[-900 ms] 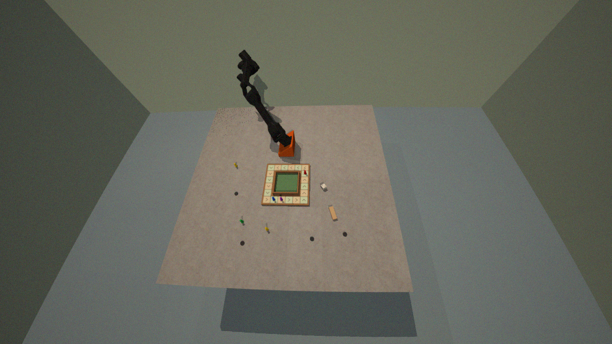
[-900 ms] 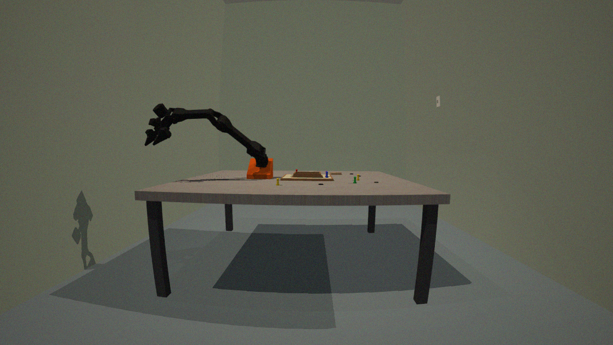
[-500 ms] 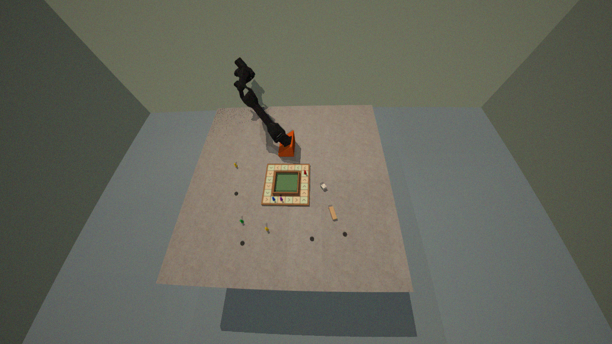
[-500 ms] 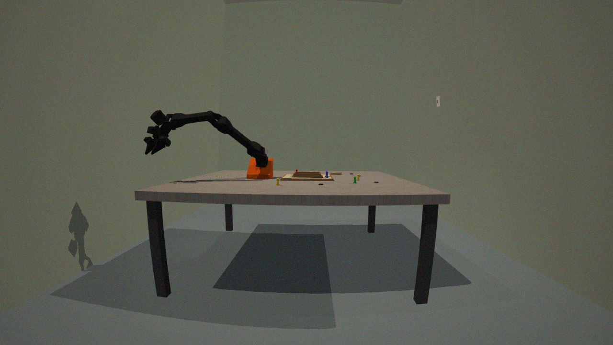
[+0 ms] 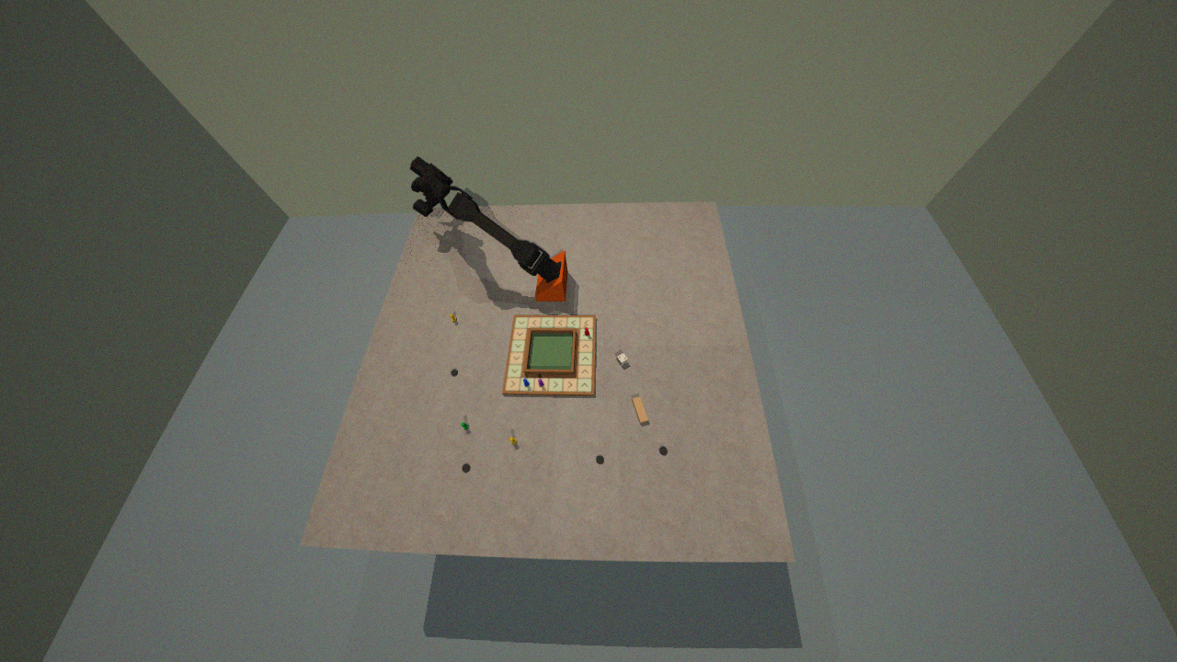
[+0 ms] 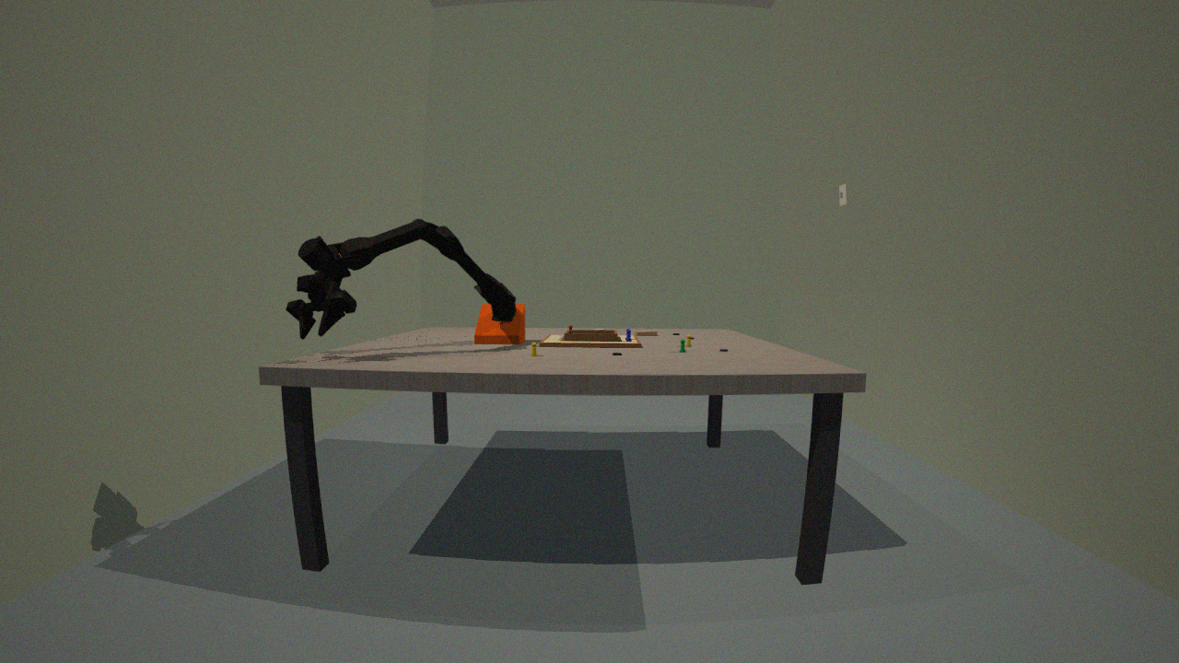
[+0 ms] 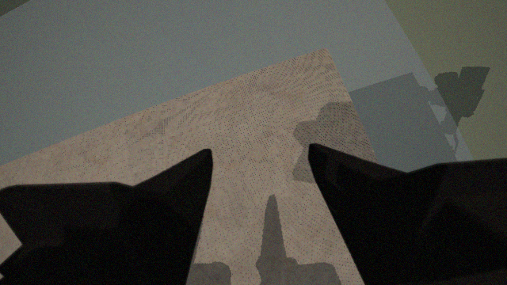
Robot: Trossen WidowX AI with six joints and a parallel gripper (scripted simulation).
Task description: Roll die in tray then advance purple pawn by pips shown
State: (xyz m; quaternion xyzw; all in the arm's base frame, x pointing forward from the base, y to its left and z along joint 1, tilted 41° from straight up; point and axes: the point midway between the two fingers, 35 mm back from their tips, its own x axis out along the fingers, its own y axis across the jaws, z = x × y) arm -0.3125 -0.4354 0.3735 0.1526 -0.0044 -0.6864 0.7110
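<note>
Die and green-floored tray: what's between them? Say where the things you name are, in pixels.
Top view: a column of arrow squares [image 5: 585, 359] on the board's die side separates the die [image 5: 622, 358] from the tray [image 5: 574, 354] [image 6: 590, 335]. The red pawn [image 5: 587, 332] [image 6: 570, 329] stands on that column, off the direct line.

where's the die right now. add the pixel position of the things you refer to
In the top view, the die [image 5: 622, 358] sits on the table [image 5: 699, 494], just right of the game board [image 5: 590, 393], with the small wooden block [image 5: 640, 409] a little below it.

Pips on die [image 5: 622, 358] too small to read in top view; purple pawn's [image 5: 541, 382] base unclear.
</note>
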